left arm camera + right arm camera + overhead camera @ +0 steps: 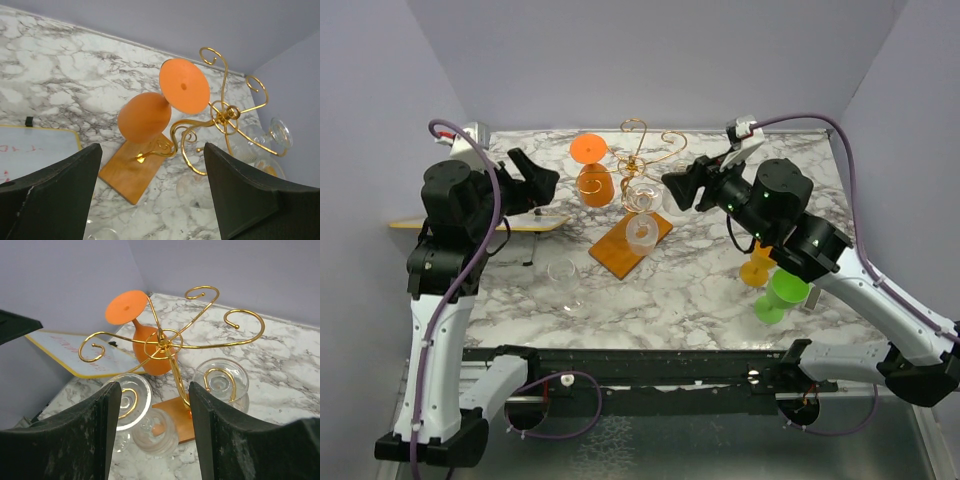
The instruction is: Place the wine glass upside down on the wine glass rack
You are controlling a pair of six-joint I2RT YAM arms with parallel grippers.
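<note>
Overhead, the wine glass rack [616, 256] stood at the middle of the marble tabletop [700, 290]. The orange wine glass [592, 172] hung upside down on its left side, foot up and bowl down. The left hand [542, 182] sat just left of that glass, apart from it, with its arm raised and bent so the hand pointed right. The right hand [678, 190] reached in from the right toward the rack's other side, near the clear glasses [642, 232] hanging there. Its arm was raised and bent, well above the tabletop.

From the left wrist, the fingers [50, 195] stood wide apart with nothing between them. The orange wine glass hung ahead of the gap, beyond the tips, its stem caught in a gold scroll above the wooden base [131, 174].

From the right wrist, the fingers [75, 440] stood moderately apart, gripping nothing that could be seen. The rack's post rose beyond the gap with a clear glass to either side. The orange wine glass hung on the far left arm, with a white board [70, 357] beyond it.
</note>
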